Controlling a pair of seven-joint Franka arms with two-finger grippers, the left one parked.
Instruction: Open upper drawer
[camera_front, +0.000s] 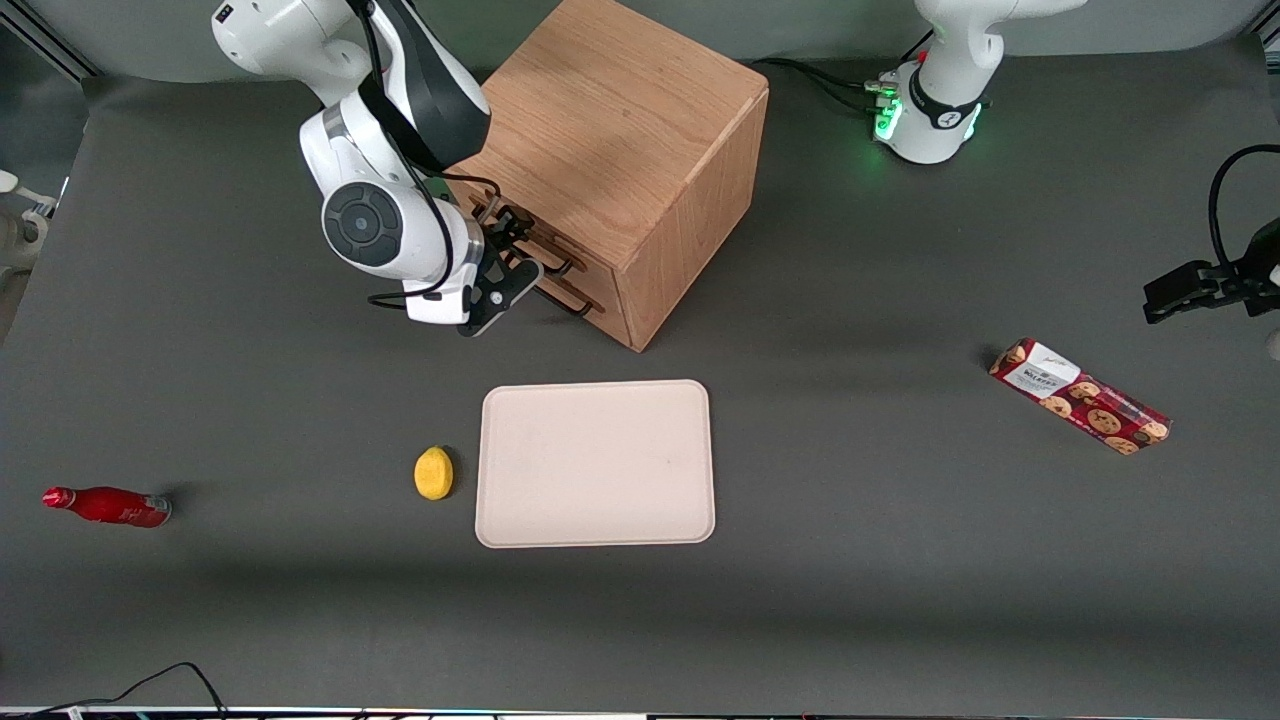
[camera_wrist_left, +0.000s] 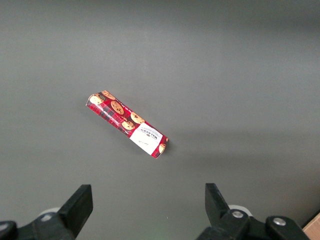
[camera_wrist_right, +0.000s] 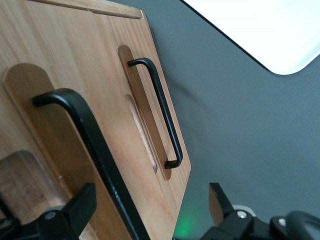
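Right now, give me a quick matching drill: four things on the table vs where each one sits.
Things:
1. tool
2. lemon
3. red bottle
4. cookie box

Places:
A. lying toward the parked arm's end of the table
B. at the upper drawer handle, fingers open either side of it
C. beside the beige tray
D. lying toward the working arm's end of the table

Pairs: 1-B, 2-C, 3-D, 4-A
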